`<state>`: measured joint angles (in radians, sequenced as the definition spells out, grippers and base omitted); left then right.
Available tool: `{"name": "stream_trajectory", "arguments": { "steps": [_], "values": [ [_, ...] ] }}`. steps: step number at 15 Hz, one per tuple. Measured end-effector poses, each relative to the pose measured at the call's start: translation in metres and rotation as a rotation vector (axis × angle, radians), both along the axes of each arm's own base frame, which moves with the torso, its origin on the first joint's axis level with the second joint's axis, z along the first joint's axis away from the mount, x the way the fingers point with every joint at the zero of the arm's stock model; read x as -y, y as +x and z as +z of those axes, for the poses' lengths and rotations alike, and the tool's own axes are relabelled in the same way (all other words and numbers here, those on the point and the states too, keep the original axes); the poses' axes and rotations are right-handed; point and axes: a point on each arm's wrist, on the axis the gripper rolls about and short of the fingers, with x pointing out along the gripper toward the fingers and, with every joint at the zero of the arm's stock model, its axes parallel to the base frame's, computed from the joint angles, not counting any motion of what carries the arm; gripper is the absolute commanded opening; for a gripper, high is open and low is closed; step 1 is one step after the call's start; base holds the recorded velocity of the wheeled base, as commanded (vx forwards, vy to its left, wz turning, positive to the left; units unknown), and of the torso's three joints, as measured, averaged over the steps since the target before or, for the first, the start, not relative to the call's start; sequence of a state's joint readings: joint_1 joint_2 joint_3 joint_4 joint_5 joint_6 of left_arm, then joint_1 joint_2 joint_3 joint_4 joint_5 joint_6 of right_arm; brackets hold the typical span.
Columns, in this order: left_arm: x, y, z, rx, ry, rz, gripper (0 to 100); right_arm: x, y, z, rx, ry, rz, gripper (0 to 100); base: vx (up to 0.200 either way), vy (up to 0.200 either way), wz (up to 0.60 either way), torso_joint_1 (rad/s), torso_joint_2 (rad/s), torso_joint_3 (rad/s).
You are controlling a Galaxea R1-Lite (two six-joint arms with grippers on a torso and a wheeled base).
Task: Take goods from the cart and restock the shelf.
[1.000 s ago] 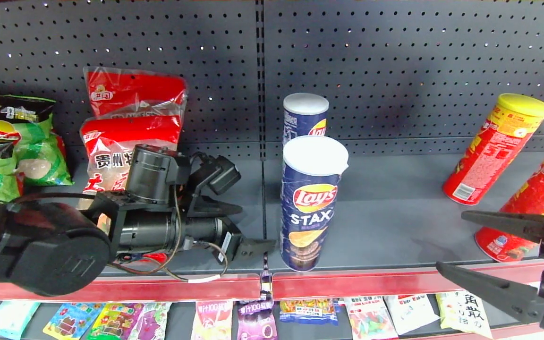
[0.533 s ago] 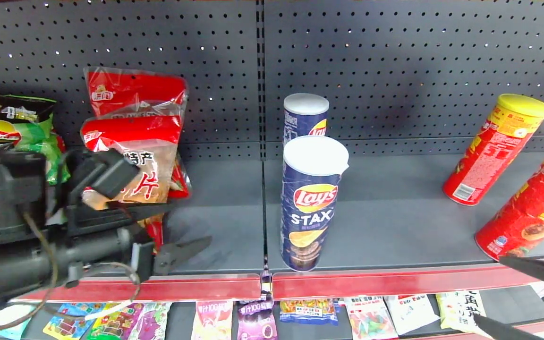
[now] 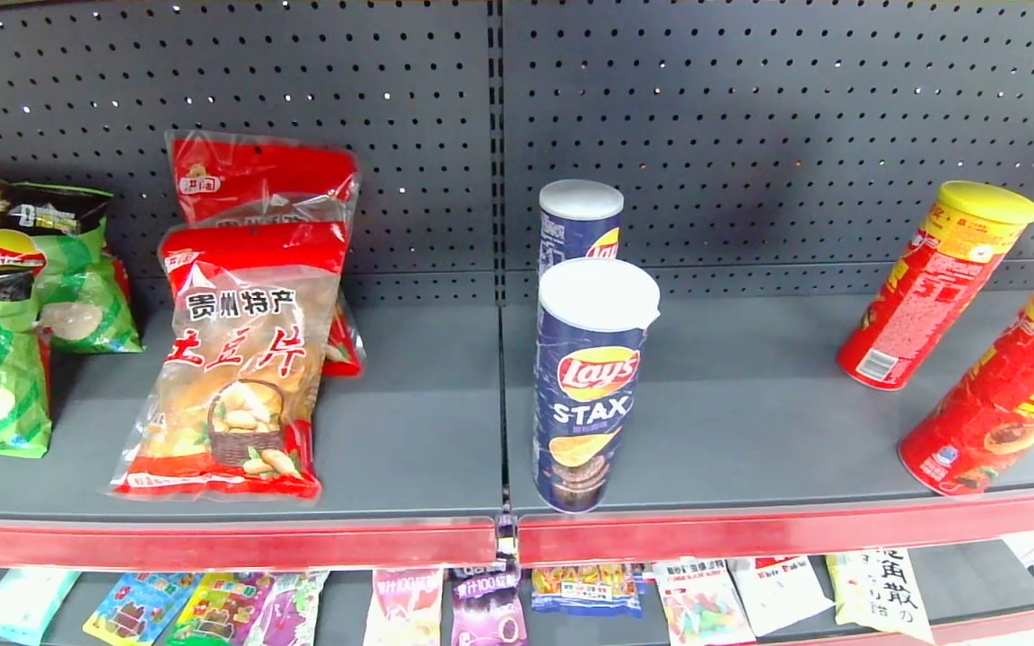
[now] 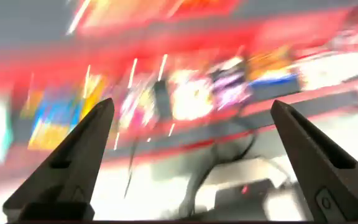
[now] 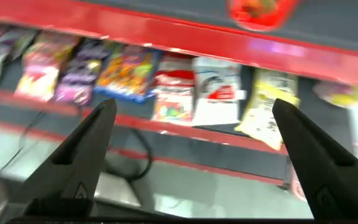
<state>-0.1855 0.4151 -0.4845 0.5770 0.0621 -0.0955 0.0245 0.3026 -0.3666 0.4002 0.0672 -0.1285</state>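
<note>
Head camera faces shelf point(image 3: 750, 404) close, downward; wrist cameras share lower tier point(image 3: 975, 574).

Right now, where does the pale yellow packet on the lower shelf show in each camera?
Head view: pale yellow packet at the right end of the lower shelf, under the red cans, beside a white packet.
Left wrist view: too blurred to pick it out.
Right wrist view: pale yellow packet just below the red rail, next to the white packet.
Shared landmark: the red rail.

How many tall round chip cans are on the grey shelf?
4. Two blue white-lidded cans mid-shelf, one front, one behind it; two red yellow-lidded cans at right, one back, one front. More may lie past the right edge.
</note>
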Motion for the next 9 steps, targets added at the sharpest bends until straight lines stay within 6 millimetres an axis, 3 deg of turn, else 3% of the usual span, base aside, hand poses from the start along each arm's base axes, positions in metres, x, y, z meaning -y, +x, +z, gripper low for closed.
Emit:
{"name": "stream_trajectory", "arguments": {
  "steps": [2, 4, 9],
  "values": [
    [-0.002, -0.027, -0.017, 0.041, -0.019, 0.148, 100, -0.001, -0.010, -0.013, 0.045, -0.009, -0.068, 100, 0.000, 0.000, 0.00, 0.000, 0.00, 0.000],
    [0.000, -0.040, -0.035, 0.101, -0.033, 0.185, 100, -0.001, -0.012, -0.030, 0.078, -0.017, -0.113, 100, 0.000, 0.000, 0.00, 0.000, 0.00, 0.000],
    [0.003, -0.040, -0.054, 0.276, -0.022, 0.155, 100, -0.001, -0.002, -0.050, 0.221, 0.062, -0.152, 100, 0.000, 0.000, 0.00, 0.000, 0.00, 0.000]
  ]
}}
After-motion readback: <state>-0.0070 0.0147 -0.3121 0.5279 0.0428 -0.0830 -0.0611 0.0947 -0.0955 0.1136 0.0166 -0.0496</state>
